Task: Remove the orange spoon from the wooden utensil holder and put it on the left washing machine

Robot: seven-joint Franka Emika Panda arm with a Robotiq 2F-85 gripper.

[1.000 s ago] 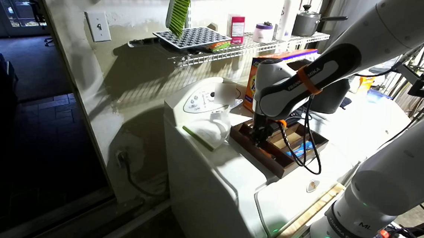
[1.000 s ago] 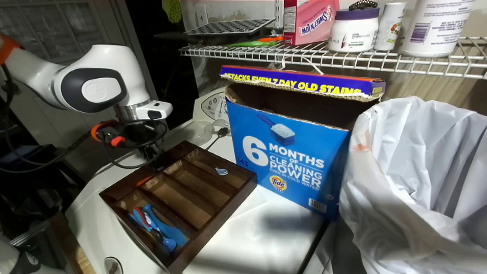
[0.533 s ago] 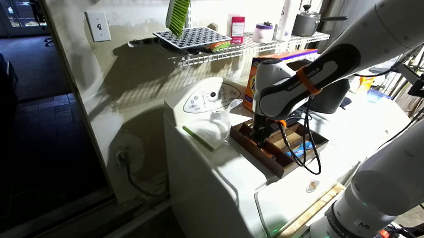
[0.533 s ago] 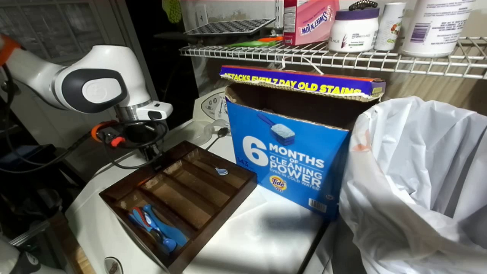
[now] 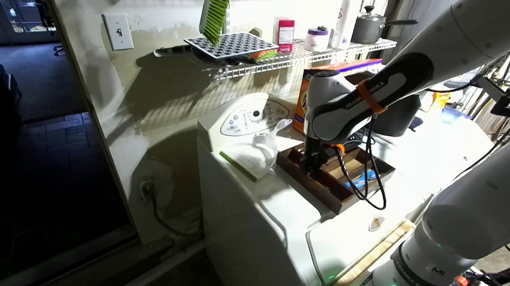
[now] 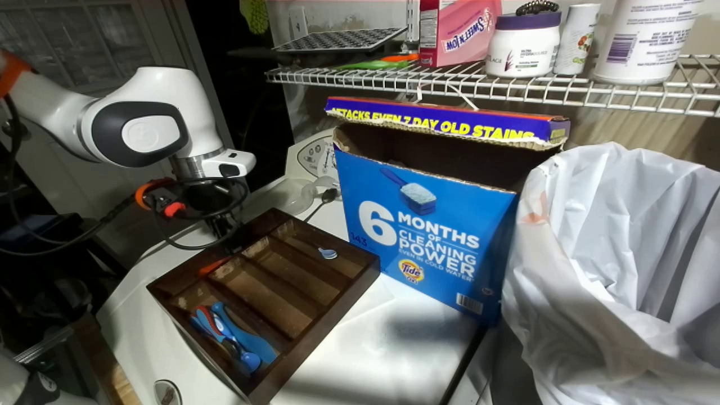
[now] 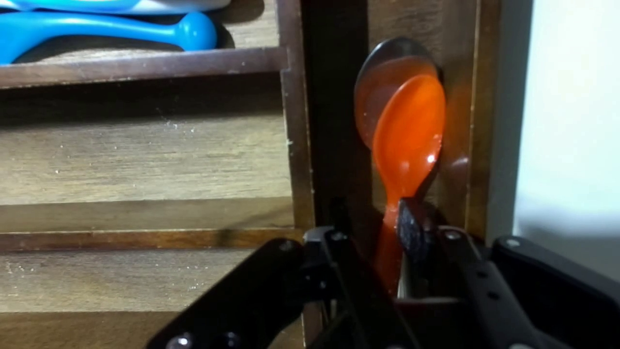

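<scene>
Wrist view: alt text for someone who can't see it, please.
An orange spoon lies in the wooden utensil holder, handle between the fingers of the open gripper, bowl partly covering a grey spoon. A blue utensil lies in another compartment.

In an exterior view, the arm [image 5: 396,81] reaches in from the right of frame, gripper [image 5: 310,169] pointed down into the wooden utensil holder [image 5: 319,192], which rests on the white washing machine [image 5: 249,223]. Black cables [image 5: 385,199] loop in front of the holder, crossing a blue utensil [image 5: 360,181] in one of its compartments. Near the holder: a translucent plastic item [image 5: 267,149], type unclear, and a pale green strip [image 5: 239,165]. Wire shelf [image 5: 240,71] above carries a pink box [image 5: 284,38], jar [image 5: 316,40], lidded pot [image 5: 369,30].
</scene>
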